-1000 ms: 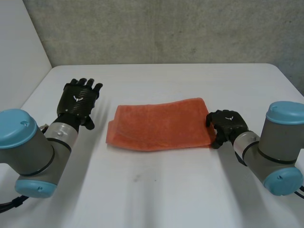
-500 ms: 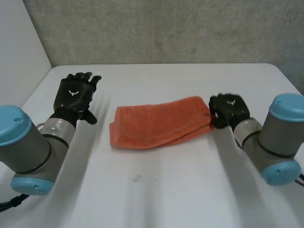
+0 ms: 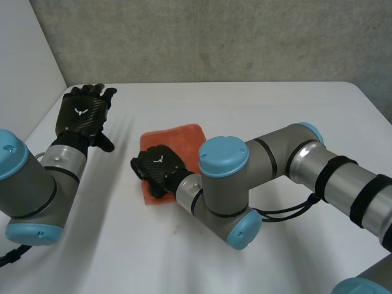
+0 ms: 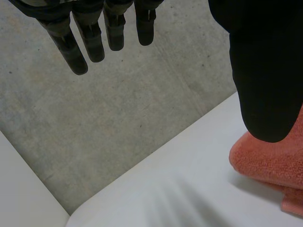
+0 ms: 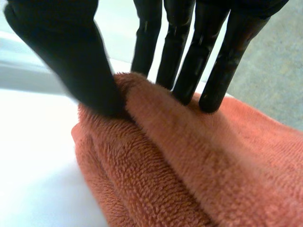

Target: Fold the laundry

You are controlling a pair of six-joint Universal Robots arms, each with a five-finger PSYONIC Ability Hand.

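Your right robot hand (image 3: 156, 171) is clamped on the orange towel (image 3: 177, 138). In the right wrist view its thumb (image 5: 80, 61) presses one side of a raised ridge of the towel (image 5: 189, 175) and its fingers (image 5: 189, 71) press the other, so the cloth is pinched between them. The towel lies on the white surface (image 3: 257, 104) as a doubled, compact bundle. The pinched edge is the one on the side toward your left robot hand (image 3: 81, 117).

The right arm (image 3: 263, 165) reaches across the towel and covers part of it, so you cannot judge its long axis from here.

Your left robot hand is held up off the surface with its fingers (image 4: 94, 38) straight and apart, holding nothing. The towel (image 4: 270, 165) sits on its thumb side, near but not touching.

The next move likely turns on this: the right robot hand is on the cloth, the left is only beside it. Judging from the layers stacked under the pinch, the fold looks close to laid. You would probably set the pinched edge down squarely on the lower layer, then let go. Watch that the ridge does not drag the layers askew.
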